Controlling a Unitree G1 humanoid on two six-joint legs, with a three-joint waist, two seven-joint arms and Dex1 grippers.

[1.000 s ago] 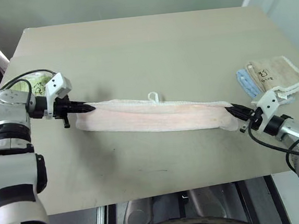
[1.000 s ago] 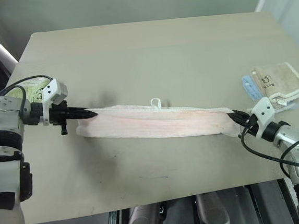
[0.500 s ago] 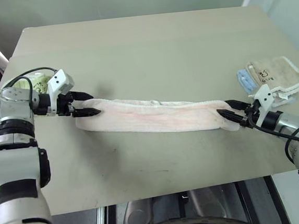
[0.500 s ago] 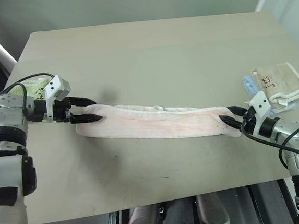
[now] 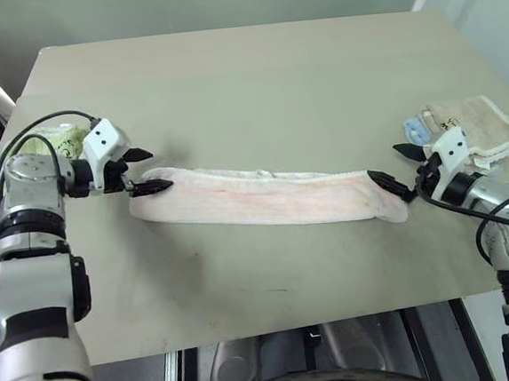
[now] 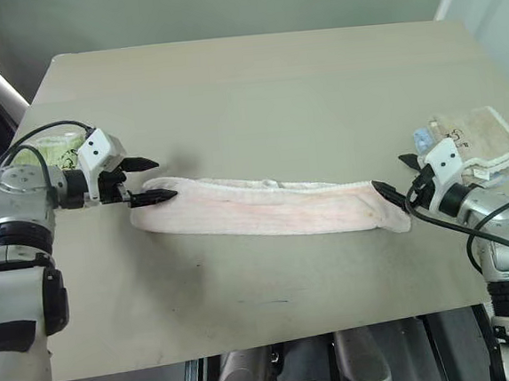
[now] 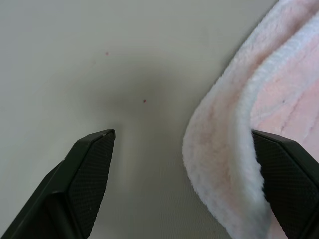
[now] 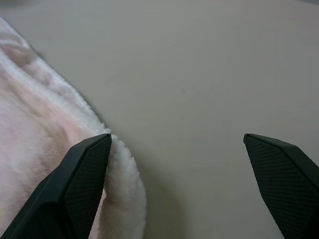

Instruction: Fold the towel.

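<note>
The left pincer (image 5: 144, 171) stands wide at the towel's (image 5: 264, 203) left end, holding nothing: one fingertip (image 5: 160, 187) rests at the end's edge, the other is up over bare desk (image 5: 254, 83). In the left wrist view the towel's rounded end (image 7: 234, 164) lies against one finger, with the other finger apart over the desk. The right pincer (image 5: 393, 166) is also spread wide and empty at the towel's right end; one fingertip (image 5: 380, 179) touches the plush edge, the other is raised clear of it.

The towel, pale pink, lies on the desk as a long narrow folded band stretching between the two pincers. Just beyond the towel's right end, behind the right pincer, sits a small stack of cream and blue towels (image 5: 463, 128). Beyond its left end, behind the left arm, a green towel (image 5: 58, 141) partly shows.
</note>
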